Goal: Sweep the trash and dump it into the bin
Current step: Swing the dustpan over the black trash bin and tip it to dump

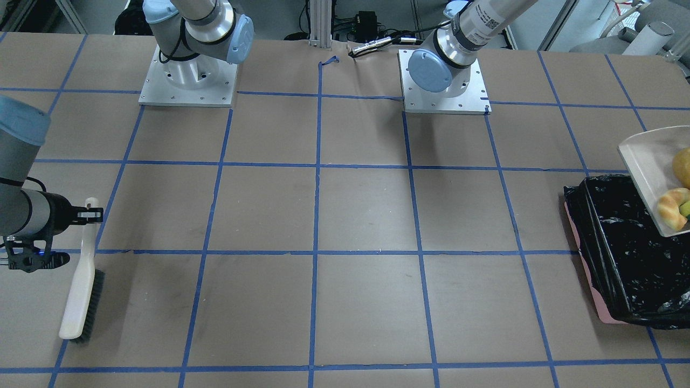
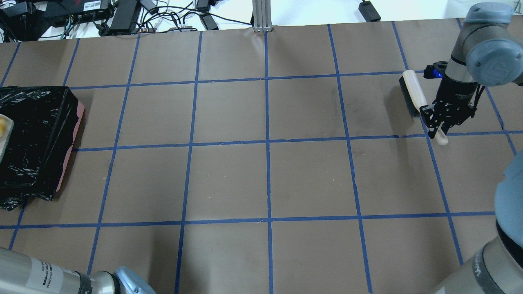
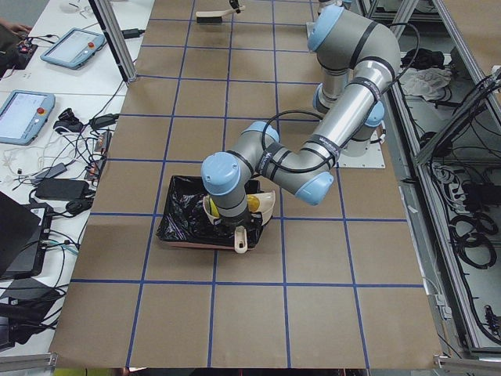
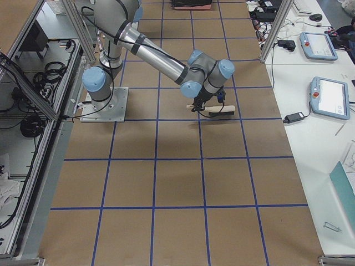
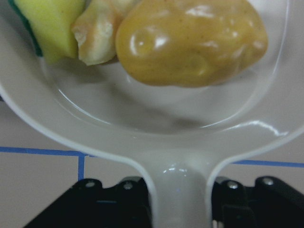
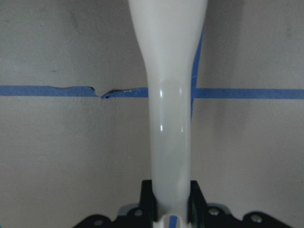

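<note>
The trash lies in a beige dustpan (image 5: 142,114): a potato (image 5: 190,40), a croissant (image 5: 97,35) and a yellow-and-green sponge (image 5: 47,26). My left gripper (image 5: 179,202) is shut on the dustpan's handle. It holds the dustpan (image 1: 647,161) tilted above the bin (image 1: 620,253), a pink container lined with a black bag, at the table's left end. At the other end my right gripper (image 1: 92,215) is shut on the handle of a white brush (image 1: 81,293), whose bristles hang above the table. The wrist view shows the brush handle (image 6: 168,95) between the jaws.
Brown paper with a blue tape grid covers the table (image 1: 345,215). The two arm bases (image 1: 188,81) (image 1: 444,81) stand at the robot's edge. Cables and power bricks (image 2: 122,16) lie beyond the far edge. The bin (image 2: 36,134) sits by the left border.
</note>
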